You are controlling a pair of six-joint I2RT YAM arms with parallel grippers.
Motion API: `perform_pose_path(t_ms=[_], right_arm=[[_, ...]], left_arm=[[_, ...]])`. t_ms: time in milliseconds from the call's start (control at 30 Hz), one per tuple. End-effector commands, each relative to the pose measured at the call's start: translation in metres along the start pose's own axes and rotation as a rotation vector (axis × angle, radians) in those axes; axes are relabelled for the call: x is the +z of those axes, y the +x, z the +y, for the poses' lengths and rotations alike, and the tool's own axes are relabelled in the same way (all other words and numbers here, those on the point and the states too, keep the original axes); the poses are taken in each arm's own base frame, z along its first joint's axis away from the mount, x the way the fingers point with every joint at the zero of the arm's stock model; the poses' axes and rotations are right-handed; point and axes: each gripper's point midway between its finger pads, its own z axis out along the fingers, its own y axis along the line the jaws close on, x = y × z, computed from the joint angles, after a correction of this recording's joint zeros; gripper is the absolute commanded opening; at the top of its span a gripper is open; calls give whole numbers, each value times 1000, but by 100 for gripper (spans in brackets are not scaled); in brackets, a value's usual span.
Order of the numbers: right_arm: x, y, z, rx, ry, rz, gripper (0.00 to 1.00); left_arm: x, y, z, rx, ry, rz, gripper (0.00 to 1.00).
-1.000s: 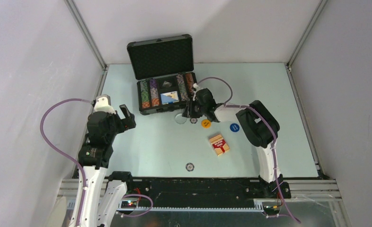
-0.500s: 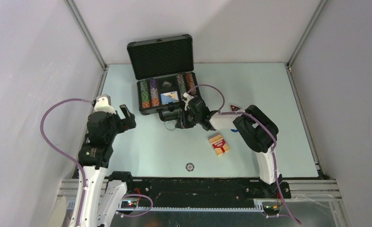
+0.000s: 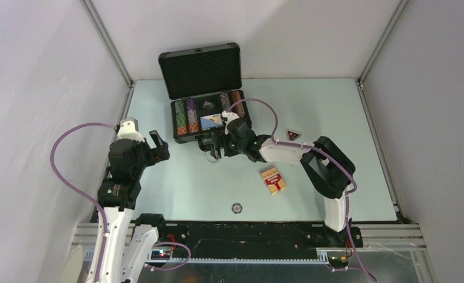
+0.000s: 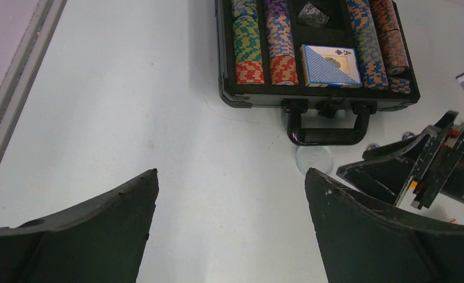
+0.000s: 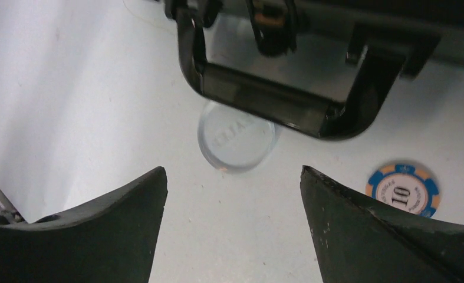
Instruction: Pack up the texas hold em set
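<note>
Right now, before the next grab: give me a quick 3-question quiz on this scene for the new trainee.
1. True or false: the case is shut.
2. Where is the clear disc? A) in the case B) on the table by the case's handle C) on the case's lid
3. Which gripper is nearest that disc, and is it open or shut?
Key: 1 false; 2 B; 3 the right gripper, open.
</note>
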Motion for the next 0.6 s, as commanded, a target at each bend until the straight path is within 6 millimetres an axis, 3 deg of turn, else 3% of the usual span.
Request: perform_pose_path(t_ms=[0, 267, 300, 567], right_arm=[[8, -21, 7, -56, 102, -35, 90], [32, -21, 16, -65, 288, -19, 98], [37, -13, 16, -56, 306, -6, 98], [47, -5, 5, -16, 421, -11, 100]], left_arm=[[-1, -6, -5, 25, 29, -19, 98], [-2, -6, -6, 23, 35, -20, 98], [-2, -7, -6, 23, 36, -21, 98], [-3, -7, -8, 23, 43, -24, 98]])
